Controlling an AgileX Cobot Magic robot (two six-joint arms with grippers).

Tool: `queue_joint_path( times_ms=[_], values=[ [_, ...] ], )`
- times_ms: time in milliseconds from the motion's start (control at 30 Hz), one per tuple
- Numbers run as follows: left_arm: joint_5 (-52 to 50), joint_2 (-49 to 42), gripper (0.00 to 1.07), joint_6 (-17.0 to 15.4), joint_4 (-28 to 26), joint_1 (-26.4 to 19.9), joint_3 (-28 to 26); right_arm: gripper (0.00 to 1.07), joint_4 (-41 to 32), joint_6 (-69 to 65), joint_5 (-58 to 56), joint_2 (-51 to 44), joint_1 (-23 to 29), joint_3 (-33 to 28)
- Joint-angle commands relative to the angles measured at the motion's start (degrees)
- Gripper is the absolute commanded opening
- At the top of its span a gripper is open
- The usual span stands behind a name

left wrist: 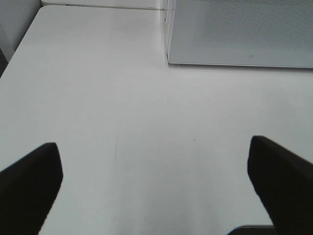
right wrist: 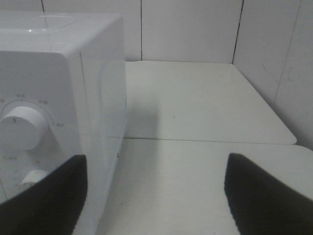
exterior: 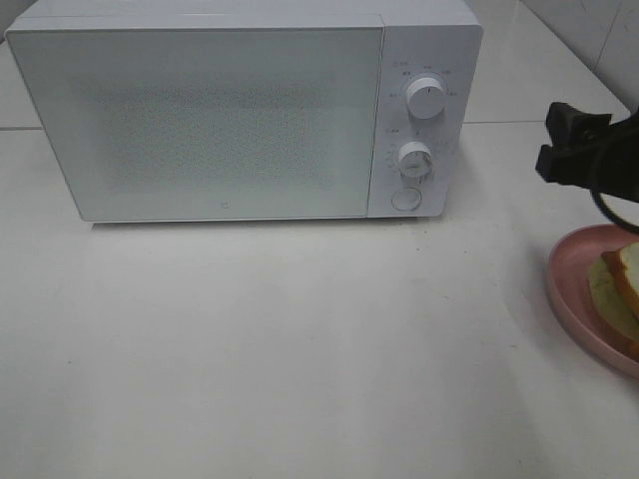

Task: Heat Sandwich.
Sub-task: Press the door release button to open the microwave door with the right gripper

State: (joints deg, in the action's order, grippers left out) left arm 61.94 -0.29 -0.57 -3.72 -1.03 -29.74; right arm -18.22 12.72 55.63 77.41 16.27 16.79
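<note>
The sandwich, white bread with a tan crust and pale filling, lies on a round pink plate at the right edge of the exterior view, partly cut off by the frame. My right gripper hovers above and behind the plate, beside the microwave's control panel; its jaws stand open and empty in the right wrist view. The left gripper is open too, with only bare table between its fingers, and it does not show in the exterior view.
A white microwave stands at the back with its door closed; two knobs and a round button sit on its right panel. The microwave's lower front corner lies ahead of the left gripper. Tiled wall behind.
</note>
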Motion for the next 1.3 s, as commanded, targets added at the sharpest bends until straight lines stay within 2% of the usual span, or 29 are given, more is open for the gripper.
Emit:
queue_joint_path(
  times_ms=[33,133,167,267,333,733,1100,1300],
  values=[
    [-0.69,-1.32,0.98,-0.52,0.0,0.11,0.11,0.75,-5.96,2.86,5.79,3.55,5.9,-0.11],
    [-0.69,-1.32,0.98,-0.52,0.0,0.11,0.11,0.75,-8.94,2.86,7.96,5.61,8.31,-0.11],
    [-0.69,-1.32,0.98,-0.52,0.0,0.11,0.11,0.75,-12.49,2.86,10.14,7.73,11.0,-0.11],
    [-0.69,-1.32,0.98,-0.52,0.0,0.11,0.11,0.75,-15.3,2.98,12.43,9.68,13.24,-0.11],
    [-0.69,-1.32,0.98,-0.52,0.0,0.11,0.11,0.75,-18.45,3.55,15.87,12.72,16.73,-0.11],
    [-0.69,-1.32,0.98,-0.52,0.0,0.11,0.11,0.75,-27.1,3.55,21.43,20.17,27.56,0.17],
    [-0.69,-1.32,0.98,-0.52,0.0,0.11,0.11,0.75,-27.22,3.5,21.14,20.74,29.22,0.17],
    [-0.69,-1.32,0.98,-0.52,0.0,0.11,0.11,0.75,-27.22,-2.92,21.03,20.74,29.22,0.17]
  ],
)
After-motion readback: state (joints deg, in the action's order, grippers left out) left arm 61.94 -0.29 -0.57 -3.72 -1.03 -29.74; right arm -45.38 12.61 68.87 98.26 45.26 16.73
